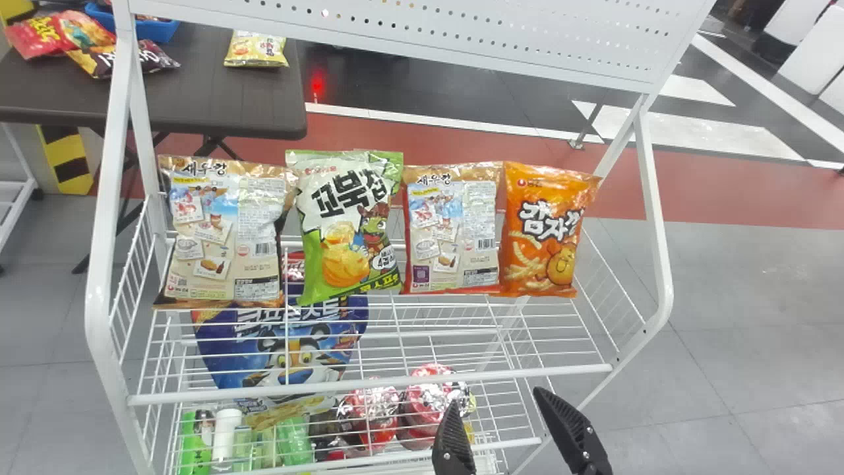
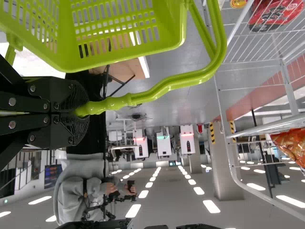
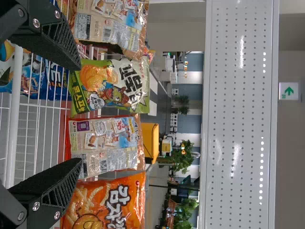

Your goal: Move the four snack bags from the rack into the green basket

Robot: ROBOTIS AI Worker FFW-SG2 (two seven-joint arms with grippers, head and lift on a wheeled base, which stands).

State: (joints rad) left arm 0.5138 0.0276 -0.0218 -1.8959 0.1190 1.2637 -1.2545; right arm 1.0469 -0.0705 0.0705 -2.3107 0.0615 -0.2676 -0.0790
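In the head view, the four snack bags [image 1: 455, 231] line the rack [image 1: 514, 375] from nine to three o'clock. The left hand [image 2: 83, 110] pinches the handle [image 2: 114, 102] of the green basket [image 2: 174, 24]. The spread right hand [image 1: 498, 397], at five o'clock, should straddle one bag squarely, then squeeze gently.

Rack, head view, left to right: tan snack bag [image 1: 221, 237] reads "새우깡" at top, barcode on its panel. Green snack bag [image 1: 353, 224]: "꼬북칩" in big black letters. Second tan snack bag [image 1: 452, 231]: "새우깡" again, plus barcode. Orange snack bag [image 1: 547, 231]: "감자" in white, next character partly cut off by the curve. Blue package [image 1: 290, 356] lower down: "푸로스트", character before it unclear. Right wrist view: wall sign [image 3: 289, 91], green arrow; small print beside it too small.
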